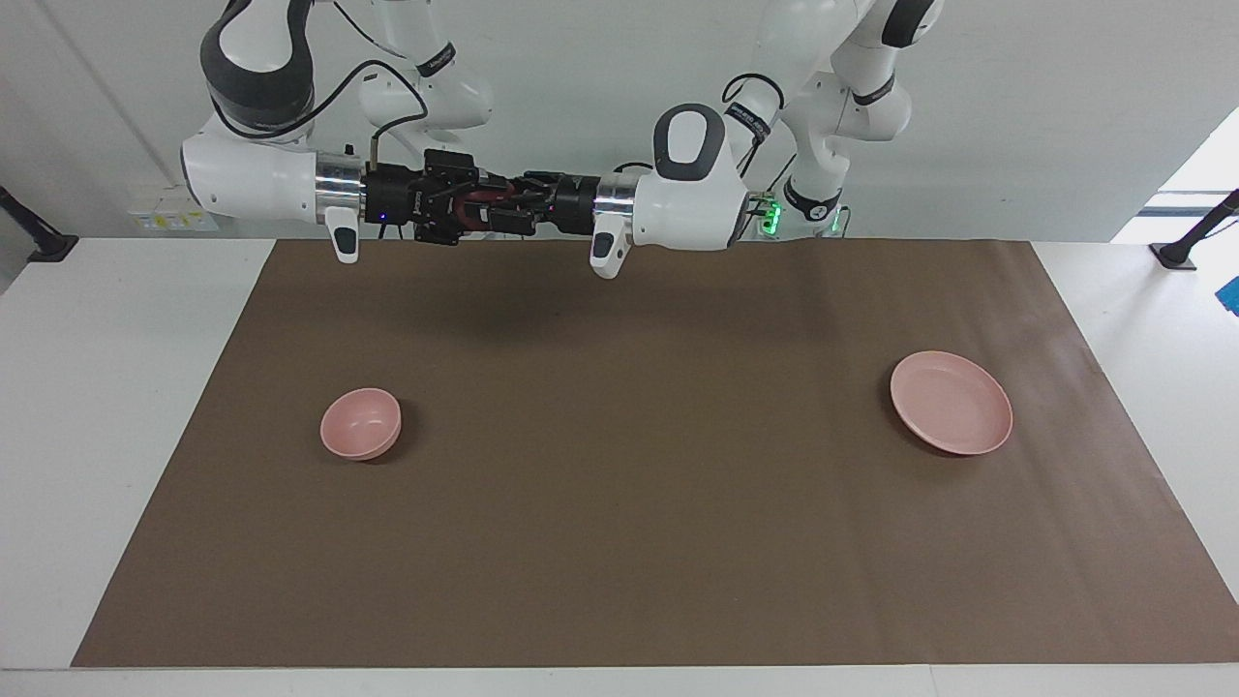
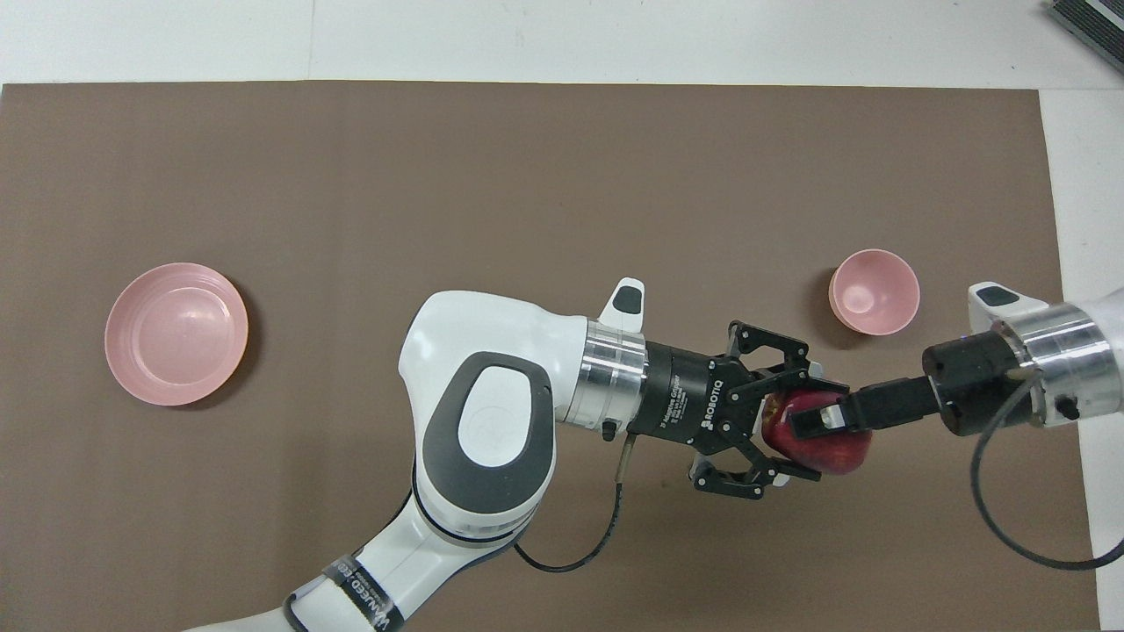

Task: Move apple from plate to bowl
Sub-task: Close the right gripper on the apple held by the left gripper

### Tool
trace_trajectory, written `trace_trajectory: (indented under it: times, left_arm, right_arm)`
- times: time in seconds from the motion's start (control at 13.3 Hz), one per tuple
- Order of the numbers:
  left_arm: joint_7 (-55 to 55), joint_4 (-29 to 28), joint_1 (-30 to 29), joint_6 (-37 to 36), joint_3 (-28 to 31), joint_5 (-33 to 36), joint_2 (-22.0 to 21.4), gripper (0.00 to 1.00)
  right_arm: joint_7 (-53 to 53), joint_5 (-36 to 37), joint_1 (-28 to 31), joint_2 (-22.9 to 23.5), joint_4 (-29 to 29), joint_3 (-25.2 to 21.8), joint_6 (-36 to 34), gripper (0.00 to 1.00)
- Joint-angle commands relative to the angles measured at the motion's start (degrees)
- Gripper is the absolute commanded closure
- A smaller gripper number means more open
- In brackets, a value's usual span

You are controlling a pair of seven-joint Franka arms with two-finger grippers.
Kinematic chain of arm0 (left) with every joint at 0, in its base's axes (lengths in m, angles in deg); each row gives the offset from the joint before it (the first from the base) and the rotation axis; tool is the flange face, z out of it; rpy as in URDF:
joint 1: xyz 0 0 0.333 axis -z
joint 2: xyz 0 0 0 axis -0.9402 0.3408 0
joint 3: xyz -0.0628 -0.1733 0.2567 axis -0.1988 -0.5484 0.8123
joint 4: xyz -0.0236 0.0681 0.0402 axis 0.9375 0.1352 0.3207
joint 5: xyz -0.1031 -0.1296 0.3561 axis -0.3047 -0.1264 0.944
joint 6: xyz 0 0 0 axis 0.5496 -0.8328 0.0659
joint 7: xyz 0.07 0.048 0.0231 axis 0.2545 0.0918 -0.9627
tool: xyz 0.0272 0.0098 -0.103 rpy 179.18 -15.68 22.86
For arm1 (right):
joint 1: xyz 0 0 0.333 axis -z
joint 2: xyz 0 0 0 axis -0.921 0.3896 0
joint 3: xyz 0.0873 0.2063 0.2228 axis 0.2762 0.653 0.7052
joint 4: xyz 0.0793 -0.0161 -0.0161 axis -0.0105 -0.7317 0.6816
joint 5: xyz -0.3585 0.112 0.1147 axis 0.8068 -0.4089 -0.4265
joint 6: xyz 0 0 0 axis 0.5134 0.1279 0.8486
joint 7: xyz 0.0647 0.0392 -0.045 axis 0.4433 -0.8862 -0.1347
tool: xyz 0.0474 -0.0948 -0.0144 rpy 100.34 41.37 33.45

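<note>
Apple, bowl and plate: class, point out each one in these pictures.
apple [image 2: 830, 449]: overhead view, on its red skin between the two grippers.
bowl [image 1: 360, 422]: facing view, on its inner wall.
plate [image 1: 951, 402]: facing view, on its bare floor.

Both arms are showing glossy white shells with dark grey oval pads at the joints. Near each wrist a ring of bright brushed metal is sitting between the white shell and a black cylinder. The left gripper [image 2: 795, 426] is black, built of thin linked bars, and its body is carrying white letters reading "ROBOTIQ". The right gripper [image 2: 825, 420] is also black, with a white block at the tip of one finger. Thin black cables are looping out beside each metal ring. A small white tab with a dark oval button is sticking out next to each ring. Black bands with white print are wrapping the upper links.
</note>
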Motion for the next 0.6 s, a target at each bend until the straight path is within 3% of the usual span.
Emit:
trace_trajectory:
  times: [0.0, 0.23, 0.53]
  left_arm:
    - [-0.88, -0.07, 1.61, 0.26, 0.56, -0.55, -0.75, 1.00]
    - [-0.88, -0.07, 1.61, 0.26, 0.56, -0.46, -0.75, 1.00]
    - [-0.88, 0.02, 1.70, 0.61, 0.56, -0.28, -0.75, 1.00]
  right_arm:
    - [0.75, 1.05, -0.18, -0.81, -0.16, 0.35, -0.19, 0.80]
    - [1.19, 1.05, -0.27, -0.46, 0.45, 0.35, -0.10, 0.92]
    - [1.28, 1.05, -0.27, -0.28, 0.81, 0.35, -0.10, 0.93]
